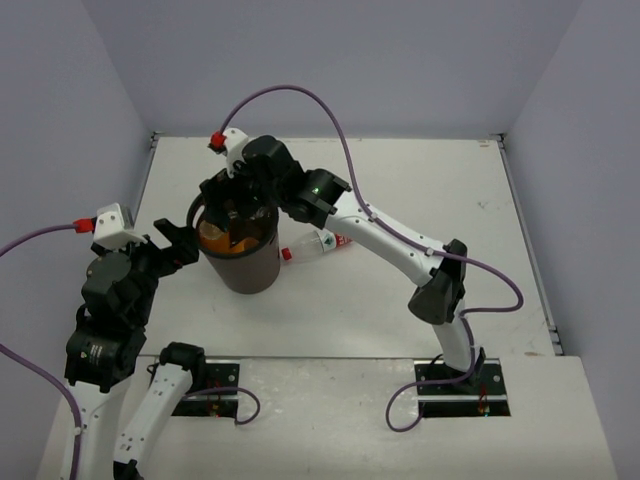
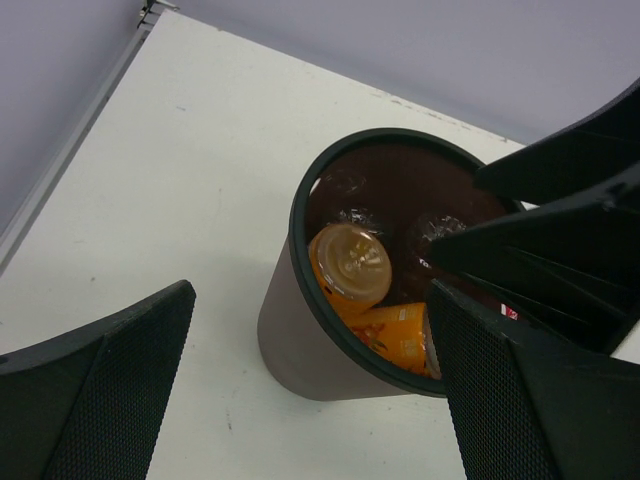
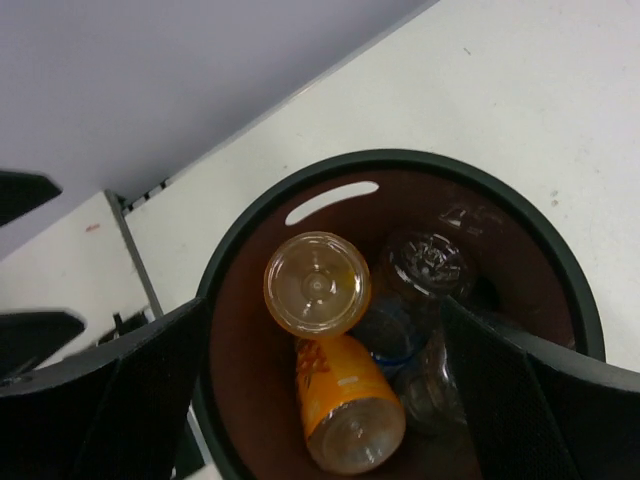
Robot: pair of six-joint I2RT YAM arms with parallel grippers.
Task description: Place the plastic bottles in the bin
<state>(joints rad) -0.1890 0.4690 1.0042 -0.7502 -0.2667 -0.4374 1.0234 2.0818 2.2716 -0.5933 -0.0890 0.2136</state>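
The dark brown bin (image 1: 246, 272) stands on the table's left part. Inside it lie two orange bottles (image 3: 317, 283) (image 3: 350, 405), a blue-labelled clear bottle (image 3: 392, 335) and two more clear bottles (image 3: 426, 264) (image 3: 442, 385). My right gripper (image 1: 232, 205) hangs open directly over the bin's mouth (image 3: 400, 160) with nothing between its fingers (image 3: 110, 400). A clear red-labelled bottle with a red cap (image 1: 318, 245) lies on the table just right of the bin. My left gripper (image 1: 190, 243) is open beside the bin's left wall (image 2: 290, 340), empty. The orange bottles (image 2: 350, 265) also show in the left wrist view.
Low rails border the white table at the left edge (image 1: 150, 160) and the right edge (image 1: 525, 240). Purple-grey walls enclose it on three sides. The right arm's elbow (image 1: 440, 290) rises over the table's right half. The right gripper's black body (image 2: 560, 220) fills the left wrist view's upper right.
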